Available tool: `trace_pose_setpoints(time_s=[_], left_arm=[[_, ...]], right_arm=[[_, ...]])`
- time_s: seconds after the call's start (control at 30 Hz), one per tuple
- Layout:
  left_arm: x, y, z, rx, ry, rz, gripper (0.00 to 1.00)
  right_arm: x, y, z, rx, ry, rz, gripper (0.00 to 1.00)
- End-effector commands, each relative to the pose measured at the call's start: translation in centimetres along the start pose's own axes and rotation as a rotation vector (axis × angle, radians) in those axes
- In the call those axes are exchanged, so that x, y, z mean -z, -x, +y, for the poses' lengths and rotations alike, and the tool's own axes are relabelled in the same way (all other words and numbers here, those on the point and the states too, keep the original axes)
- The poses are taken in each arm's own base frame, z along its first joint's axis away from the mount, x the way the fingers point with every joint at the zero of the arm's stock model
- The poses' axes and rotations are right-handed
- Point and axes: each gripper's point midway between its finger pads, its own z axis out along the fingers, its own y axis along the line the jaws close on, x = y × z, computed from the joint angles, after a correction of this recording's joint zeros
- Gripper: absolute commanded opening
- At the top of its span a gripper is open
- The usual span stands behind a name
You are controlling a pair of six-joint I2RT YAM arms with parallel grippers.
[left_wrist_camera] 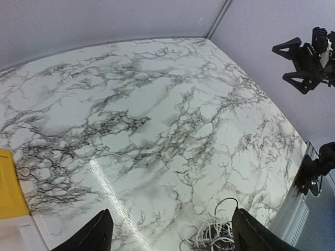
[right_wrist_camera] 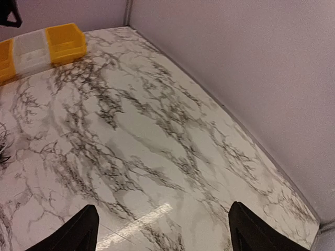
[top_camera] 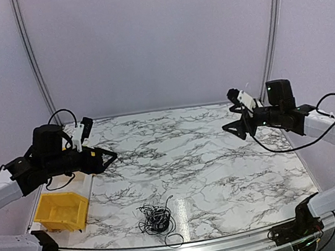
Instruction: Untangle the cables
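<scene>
We've got the cables (top_camera: 157,218) lying in one small, wiry black bunch on the marble tabletop (top_camera: 221,155), close to the near edge and a bit left of centre. It's a tangled clump of very thin wires. A few loose loops and ends straggle out flat around it.

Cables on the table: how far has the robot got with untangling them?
Nothing looks done yet: the cables lie in one knotted bunch near the front edge of the table. Nothing is in hand: left arm and right arm hover high, jaws open and empty. All the untangling is left.
</scene>
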Motion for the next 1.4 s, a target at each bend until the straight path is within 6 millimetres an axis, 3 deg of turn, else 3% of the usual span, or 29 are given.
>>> trace_pose_setpoints(time_s=[0.0, 0.07, 0.17, 0.33, 0.47, 0.57, 0.73, 0.9, 1.2, 1.27, 1.37], left_arm=[[0.7, -4.7, -4.1, 0.027, -0.067, 0.170, 0.82], [0.5, -6.9, -5.1, 0.020, -0.053, 0.210, 0.82], [-0.2, -11.1, -6.9, -0.041, -0.045, 0.303, 0.83], [-0.8, -15.9, -9.0, -0.163, -0.023, 0.414, 0.86], [-1.8, -18.5, -8.4, -0.254, 0.058, 0.487, 0.85], [-3.1, -19.0, -7.6, -0.307, 0.124, 0.502, 0.86], [-5.4, -18.8, -7.1, -0.402, 0.187, 0.493, 0.85], [-8.3, -16.9, -6.7, -0.464, 0.259, 0.422, 0.83], [-16.1, -11.9, -9.5, -0.416, 0.121, 0.270, 0.79], [-16.5, -10.4, -10.4, -0.426, 0.100, 0.251, 0.81], [-14.7, -8.5, -11.5, -0.415, 0.057, 0.217, 0.84]], right_arm=[[-2.4, -2.0, 9.8, 0.152, 0.316, 0.102, 0.82], [-3.0, -2.9, 12.6, 0.167, 0.401, 0.100, 0.80], [-4.1, -4.1, 14.3, 0.139, 0.481, 0.106, 0.77], [-4.9, -5.1, 14.5, 0.133, 0.499, 0.134, 0.77], [-4.7, -5.8, 14.7, 0.125, 0.494, 0.149, 0.80], [-4.6, -5.7, 14.7, 0.125, 0.496, 0.149, 0.81], [-4.4, -5.8, 14.6, 0.129, 0.483, 0.144, 0.81], [-4.1, -5.1, 14.8, 0.106, 0.489, 0.124, 0.82], [-4.0, -4.8, 12.3, 0.058, 0.420, 0.117, 0.81], [-3.9, -4.8, 11.8, 0.057, 0.402, 0.116, 0.80], [-3.7, -4.9, 11.2, 0.077, 0.367, 0.128, 0.79]])
